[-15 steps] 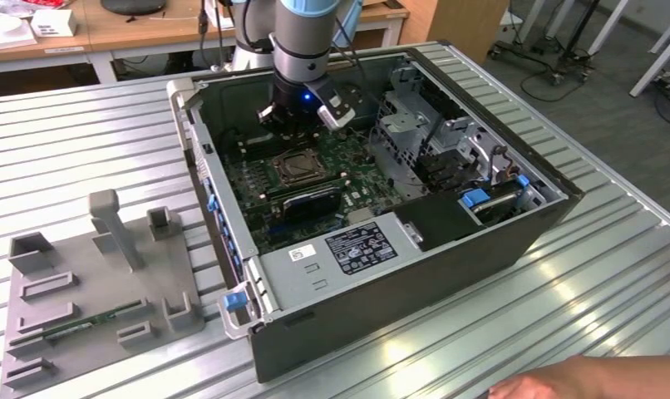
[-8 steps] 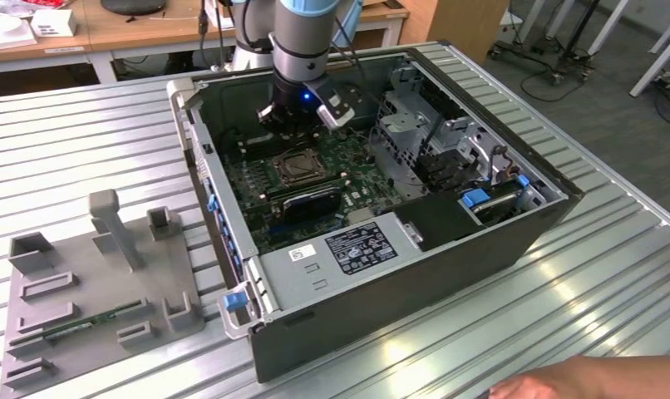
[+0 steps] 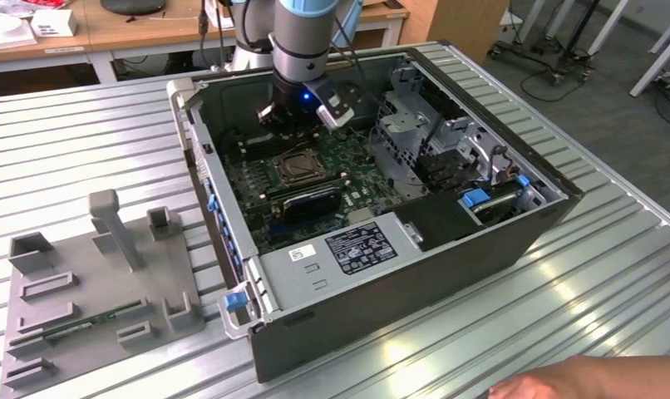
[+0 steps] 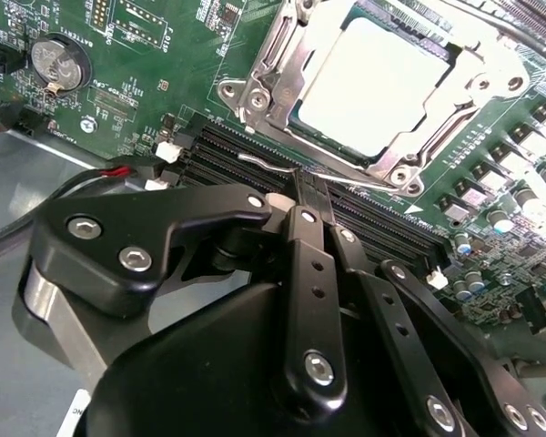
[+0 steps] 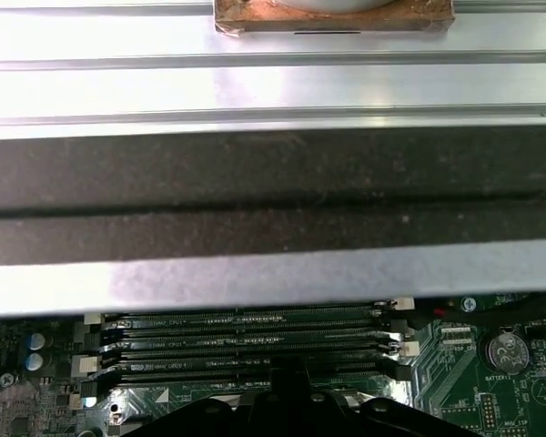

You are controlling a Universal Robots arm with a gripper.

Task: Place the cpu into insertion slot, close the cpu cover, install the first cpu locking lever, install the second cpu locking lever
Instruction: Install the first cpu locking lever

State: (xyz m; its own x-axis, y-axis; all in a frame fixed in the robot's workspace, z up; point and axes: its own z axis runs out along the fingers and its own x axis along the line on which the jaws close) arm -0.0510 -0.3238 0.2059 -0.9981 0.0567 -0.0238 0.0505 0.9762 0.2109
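Exterior view: the hand [image 3: 298, 118] hangs inside the open computer case [image 3: 424, 283] on the slatted tabletop [image 3: 601, 283], at the far side of the insertion slot [image 3: 296, 169], with a grey fixture [image 3: 102, 274] at the exterior view's left. Second wrist view: the cpu [image 4: 373, 86] sits in the slot under the closed cpu cover [image 4: 341, 146]; the hand's fingers [image 4: 311, 264] are drawn together with nothing gripped, tips at a thin wire lever [image 4: 259, 157] beside the memory slots [image 4: 382, 218]. First wrist view: those memory slots lie next to the case wall [image 5: 273, 200].

cpu [image 4: 373, 86] seated flat, cpu cover [image 4: 278, 64] closed
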